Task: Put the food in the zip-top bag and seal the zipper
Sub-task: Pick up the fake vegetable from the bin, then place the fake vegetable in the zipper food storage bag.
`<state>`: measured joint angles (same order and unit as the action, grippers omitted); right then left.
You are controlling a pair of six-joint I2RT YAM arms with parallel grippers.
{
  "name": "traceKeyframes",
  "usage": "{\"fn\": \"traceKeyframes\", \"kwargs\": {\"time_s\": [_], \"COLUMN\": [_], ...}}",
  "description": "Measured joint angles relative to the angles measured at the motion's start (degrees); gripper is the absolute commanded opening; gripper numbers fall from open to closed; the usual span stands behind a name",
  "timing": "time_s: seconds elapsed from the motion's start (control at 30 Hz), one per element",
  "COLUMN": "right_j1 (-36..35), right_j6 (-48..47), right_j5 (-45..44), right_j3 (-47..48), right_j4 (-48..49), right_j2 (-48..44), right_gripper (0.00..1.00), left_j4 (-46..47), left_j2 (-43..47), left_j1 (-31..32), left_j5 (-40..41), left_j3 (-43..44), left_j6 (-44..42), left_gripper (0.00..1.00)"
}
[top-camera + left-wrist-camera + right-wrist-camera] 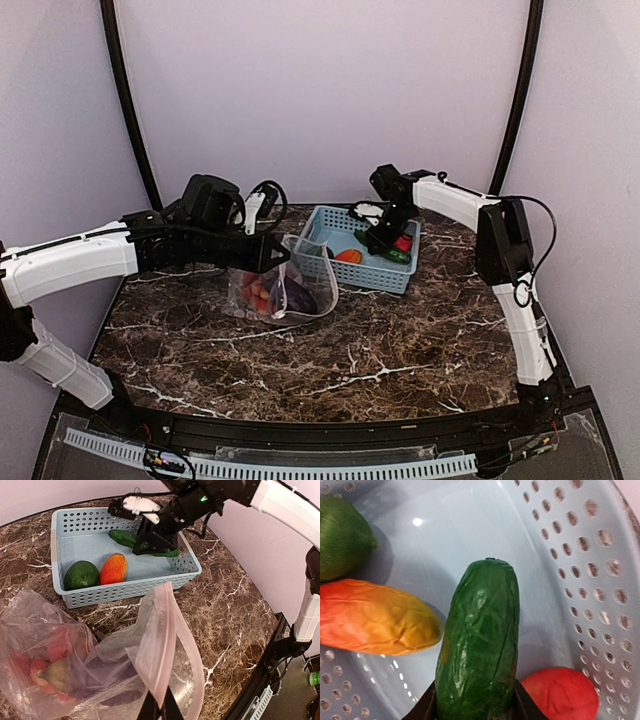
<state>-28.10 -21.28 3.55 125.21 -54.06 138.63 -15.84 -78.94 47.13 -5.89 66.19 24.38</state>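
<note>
The clear zip-top bag (75,665) lies left of the basket with red and yellow food (42,667) and a purple piece (107,672) inside. My left gripper (160,711) is shut on the pink zipper (162,640) at the mouth and holds that edge up. My right gripper (475,707) is down in the blue basket (125,587), its two fingers pressed against both sides of a long green cucumber (480,645). An orange mango (375,617), a round green fruit (342,537) and a red fruit (562,692) lie beside it.
The basket (365,275) stands at the back centre of the dark marble table (330,360), touching the bag (285,292). The right arm (455,200) reaches over the basket's far right corner. The basket's perforated wall (580,580) is close to the right of the cucumber.
</note>
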Motion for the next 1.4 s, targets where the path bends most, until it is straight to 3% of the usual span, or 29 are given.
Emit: {"fn": "traceKeyframes", "kwargs": {"time_s": [0.17,0.43,0.63,0.73,0.97,1.4], "right_j1": [0.09,0.11,-0.31,-1.68,-7.04,-9.94], "right_j6": [2.10,7.78,15.69,18.10,19.23,17.00], "right_j5": [6.08,32.41,51.54,56.50,59.89,51.17], "right_j3": [-2.10,-7.74,-14.14,-15.85,-21.44,-32.28], "right_j4": [-0.17,4.79,12.92,14.25,14.56,7.61], "right_j2": [-10.36,-28.63,-31.54,-30.80,-30.53,-31.06], "right_gripper": [0.16,0.18,0.20,0.20,0.20,0.21], "left_j4": [0.68,2.12,4.48,5.49,7.04,8.74], "left_j2": [-1.66,-3.69,-4.66,-4.81,-4.83,-4.61], "left_j1": [0.00,0.00,0.00,0.00,0.00,0.00], "left_j5": [0.04,2.51,3.87,4.81,6.86,4.85], "left_j3": [0.04,0.90,2.19,3.02,3.65,2.73], "left_j6": [1.01,3.78,6.64,7.89,9.09,7.56], "left_gripper": [0.01,0.01,0.01,0.01,0.01,0.01]}}
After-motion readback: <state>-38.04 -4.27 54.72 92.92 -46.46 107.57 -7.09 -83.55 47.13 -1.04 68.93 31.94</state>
